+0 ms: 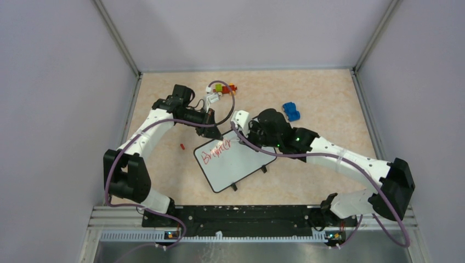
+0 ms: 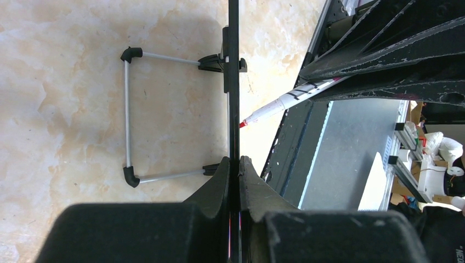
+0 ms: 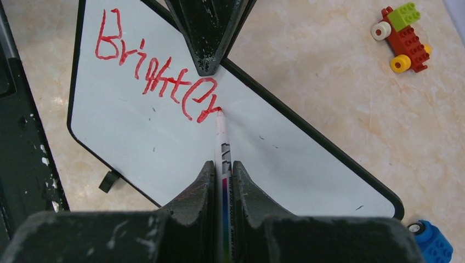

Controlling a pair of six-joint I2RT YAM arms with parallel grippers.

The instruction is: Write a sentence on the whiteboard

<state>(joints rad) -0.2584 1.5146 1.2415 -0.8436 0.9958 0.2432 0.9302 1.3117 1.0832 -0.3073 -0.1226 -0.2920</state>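
Observation:
The whiteboard is propped up on the table between the arms, its face showing in the right wrist view. In the left wrist view it is a thin dark strip seen edge-on. The sentence is one red line reading roughly "Brighter". My left gripper is shut on the board's far edge. My right gripper is shut on a thin white marker. The marker's red tip touches the board at the end of the last letter, and the marker also shows in the left wrist view.
A small red cap lies left of the board. A brick toy car sits at the back, also seen in the right wrist view. A blue toy car sits behind the right arm. Walls enclose three sides.

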